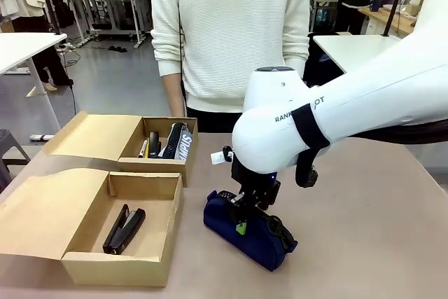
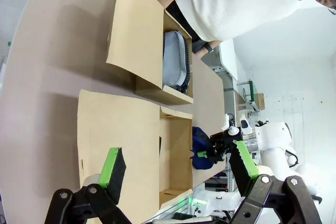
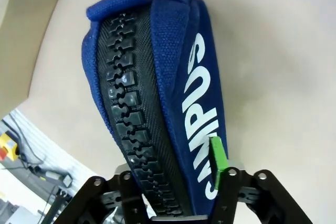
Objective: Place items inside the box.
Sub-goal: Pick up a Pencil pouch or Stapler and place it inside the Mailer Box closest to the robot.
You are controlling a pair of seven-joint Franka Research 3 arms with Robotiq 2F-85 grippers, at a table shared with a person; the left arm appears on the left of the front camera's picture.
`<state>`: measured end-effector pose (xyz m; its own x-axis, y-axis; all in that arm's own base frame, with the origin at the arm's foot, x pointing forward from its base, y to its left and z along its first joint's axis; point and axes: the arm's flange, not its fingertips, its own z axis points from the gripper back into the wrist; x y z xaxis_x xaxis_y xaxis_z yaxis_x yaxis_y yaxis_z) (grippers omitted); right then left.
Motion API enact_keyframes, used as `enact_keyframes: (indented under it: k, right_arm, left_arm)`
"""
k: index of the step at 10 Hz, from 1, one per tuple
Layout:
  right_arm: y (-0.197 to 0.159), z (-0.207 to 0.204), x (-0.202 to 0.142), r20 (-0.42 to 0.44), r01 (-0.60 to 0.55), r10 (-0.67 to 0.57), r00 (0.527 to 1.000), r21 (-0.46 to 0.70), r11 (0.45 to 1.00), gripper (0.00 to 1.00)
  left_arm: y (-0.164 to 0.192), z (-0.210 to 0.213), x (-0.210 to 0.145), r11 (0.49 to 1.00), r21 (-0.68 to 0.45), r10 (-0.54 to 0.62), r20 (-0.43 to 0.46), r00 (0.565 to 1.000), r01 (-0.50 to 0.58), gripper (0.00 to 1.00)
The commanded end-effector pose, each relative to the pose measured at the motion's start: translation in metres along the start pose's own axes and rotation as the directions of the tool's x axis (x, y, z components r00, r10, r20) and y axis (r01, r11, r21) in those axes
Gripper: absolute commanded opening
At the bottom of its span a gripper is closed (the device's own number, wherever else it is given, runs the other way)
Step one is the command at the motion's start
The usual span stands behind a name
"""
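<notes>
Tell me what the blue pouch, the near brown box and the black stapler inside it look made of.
The pouch looks like matte woven fabric: coarse weave shows; its chunky black zip is probably plastic. The near box is plain matte brown cardboard, with folded flaps. The stapler is black with a slight sheen: plastic or painted metal, cannot tell.

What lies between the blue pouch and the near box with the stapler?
Nothing: the front view shows a bare strip of table between the pouch and the box.
</notes>
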<state>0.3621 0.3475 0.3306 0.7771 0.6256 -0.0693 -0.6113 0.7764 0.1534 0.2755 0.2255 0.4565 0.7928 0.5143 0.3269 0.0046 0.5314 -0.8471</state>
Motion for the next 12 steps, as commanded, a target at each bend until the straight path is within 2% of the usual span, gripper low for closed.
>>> enact_keyframes:
  k: [1, 2, 6, 9, 11, 12]
  right_arm:
    - [0.003, 0.004, 0.007, -0.014, -0.006, 0.006, 1.0, -0.004, 1.0, 0.14]
    - [0.003, 0.003, 0.007, -0.016, -0.004, 0.004, 1.0, 0.003, 1.0, 0.0]
    - [0.003, 0.004, 0.006, -0.016, 0.009, -0.009, 1.0, 0.009, 1.0, 0.0]
    - [0.002, 0.023, -0.005, 0.013, 0.083, -0.083, 0.996, 0.014, 0.996, 0.0]
    - [0.008, 0.064, -0.032, -0.008, 0.28, -0.281, 0.96, 0.104, 0.954, 0.0]
    - [0.014, 0.089, -0.057, -0.059, 0.457, -0.454, 0.889, 0.154, 0.876, 0.0]
  left_arm:
    - [-0.001, 0.0, -0.001, 1.0, -0.023, -0.017, 0.014, 1.0, 0.017, 1.0]
    - [-0.001, 0.0, -0.001, 1.0, -0.023, -0.017, 0.014, 1.0, 0.017, 1.0]
    - [-0.001, 0.0, -0.001, 1.0, -0.023, -0.017, 0.014, 1.0, 0.017, 1.0]
    - [-0.001, 0.0, -0.001, 1.0, -0.023, -0.017, 0.014, 1.0, 0.017, 1.0]
    - [-0.001, 0.0, -0.001, 1.0, -0.023, -0.017, 0.014, 1.0, 0.017, 1.0]
    - [-0.001, 0.0, -0.001, 1.0, -0.023, -0.017, 0.014, 1.0, 0.017, 1.0]
